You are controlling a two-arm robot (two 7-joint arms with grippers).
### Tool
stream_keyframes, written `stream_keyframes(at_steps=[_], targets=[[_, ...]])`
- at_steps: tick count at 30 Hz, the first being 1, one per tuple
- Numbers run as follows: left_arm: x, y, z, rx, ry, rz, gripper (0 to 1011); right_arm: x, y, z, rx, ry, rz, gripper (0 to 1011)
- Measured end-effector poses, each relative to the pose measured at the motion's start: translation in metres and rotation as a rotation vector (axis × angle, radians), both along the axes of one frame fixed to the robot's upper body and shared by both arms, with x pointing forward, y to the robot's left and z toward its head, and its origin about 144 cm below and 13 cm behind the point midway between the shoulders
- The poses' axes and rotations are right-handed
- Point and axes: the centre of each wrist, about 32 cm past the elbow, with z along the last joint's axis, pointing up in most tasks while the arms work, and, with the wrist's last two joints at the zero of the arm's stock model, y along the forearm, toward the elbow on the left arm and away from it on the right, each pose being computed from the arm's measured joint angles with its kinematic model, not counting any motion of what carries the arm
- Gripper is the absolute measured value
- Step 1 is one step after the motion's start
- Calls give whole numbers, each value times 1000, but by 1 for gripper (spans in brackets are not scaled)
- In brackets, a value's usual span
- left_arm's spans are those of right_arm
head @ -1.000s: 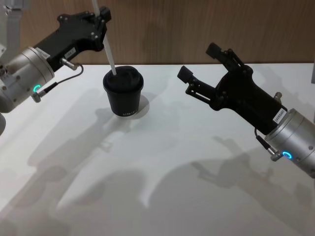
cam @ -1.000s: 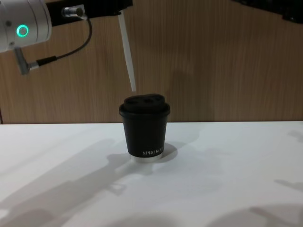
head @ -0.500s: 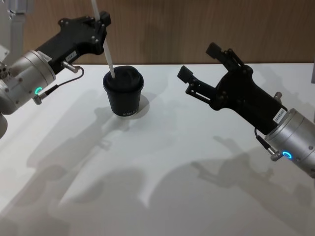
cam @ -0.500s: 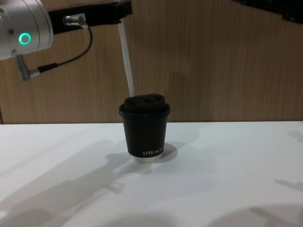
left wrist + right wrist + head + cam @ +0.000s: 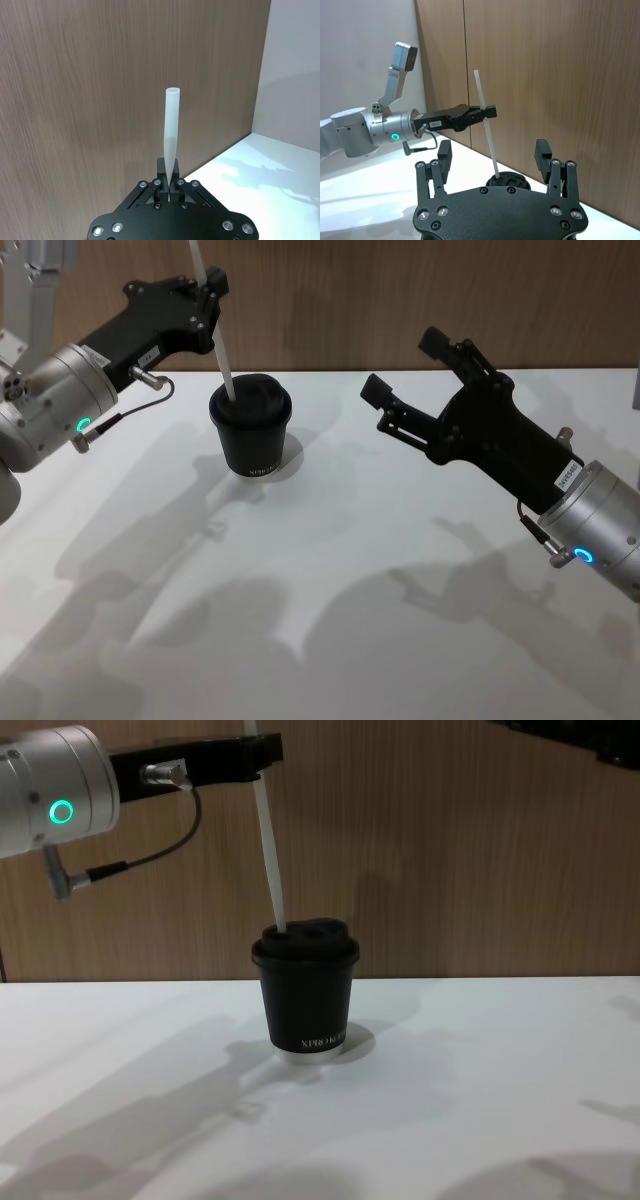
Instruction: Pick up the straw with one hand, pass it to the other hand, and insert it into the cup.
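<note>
Item, left gripper [image 5: 207, 285]: we hold it above and just behind the cup [image 5: 251, 428], fingers pinched on the straw [image 5: 222, 355] partway up its length. The right wrist view shows the same pinch side-on, with the straw running down from it toward the lid.

Item, straw: long axis near upright, leaning slightly, its upper end rising past the left gripper. In the chest view its lower tip meets the lid's top at the left-hand side; we cannot tell whether it has entered an opening or merely rests on the lid.

Item, cup: upright on the white bench [image 5: 400, 570], lid on.

Item, right gripper [image 5: 405, 374]: fingers spread wide, holding nothing, well apart from the cup to its right.

Governing relation: the cup lies directly beneath the pinch, along the straw's axis. We judge the next move a release of the straw, provided the tip is seated.
</note>
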Motion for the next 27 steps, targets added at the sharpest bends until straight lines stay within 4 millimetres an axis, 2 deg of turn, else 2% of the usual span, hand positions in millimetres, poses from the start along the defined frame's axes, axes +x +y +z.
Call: stream_keyframes(at_steps=[27], targets=[[11, -5, -11, 24, 59, 4, 8, 0, 0, 0, 0, 0, 0, 1001]])
